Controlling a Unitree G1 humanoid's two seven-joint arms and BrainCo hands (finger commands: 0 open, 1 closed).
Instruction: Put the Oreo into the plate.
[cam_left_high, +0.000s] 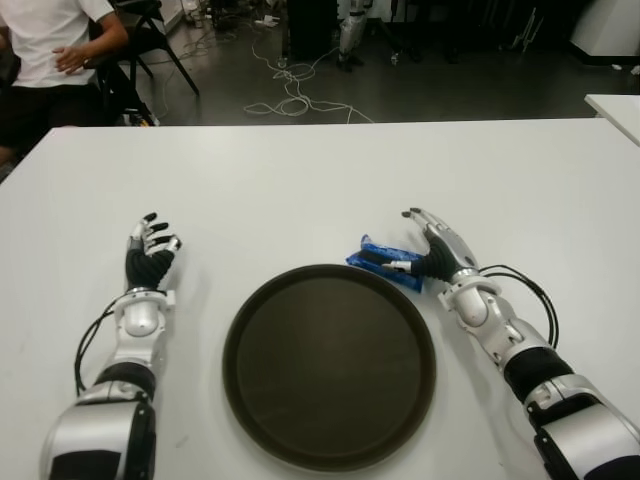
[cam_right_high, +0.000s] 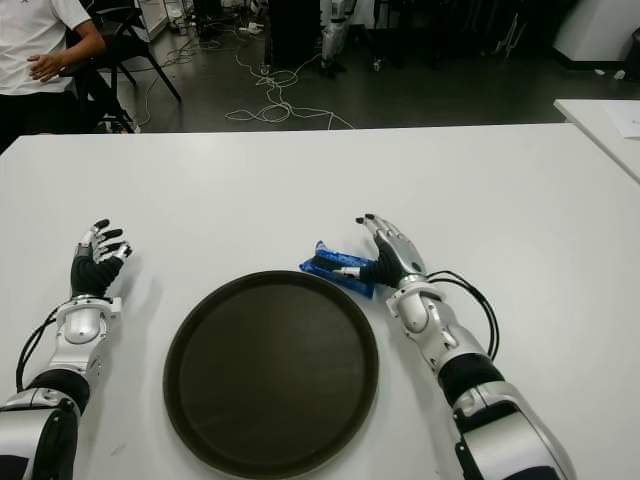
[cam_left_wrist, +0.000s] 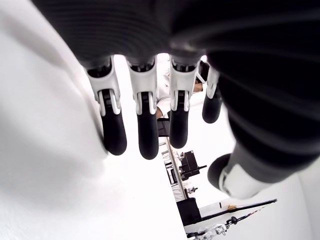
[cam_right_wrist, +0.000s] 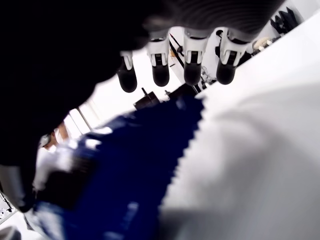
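Note:
A blue Oreo packet (cam_left_high: 372, 257) lies on the white table (cam_left_high: 300, 180), just past the far right rim of the round dark plate (cam_left_high: 330, 370). My right hand (cam_left_high: 415, 245) is right beside the packet; its thumb reaches across the near end of the wrapper while the fingers (cam_right_wrist: 192, 70) stretch straight out above it, not closed around it. In the right wrist view the Oreo packet (cam_right_wrist: 125, 175) lies flat on the table under the palm. My left hand (cam_left_high: 150, 245) shows left of the plate with relaxed fingers (cam_left_wrist: 142, 135) holding nothing.
A person in a white shirt (cam_left_high: 50, 45) sits beyond the table's far left corner. Cables (cam_left_high: 290, 95) lie on the floor behind the table. The corner of another white table (cam_left_high: 615, 105) shows at the far right.

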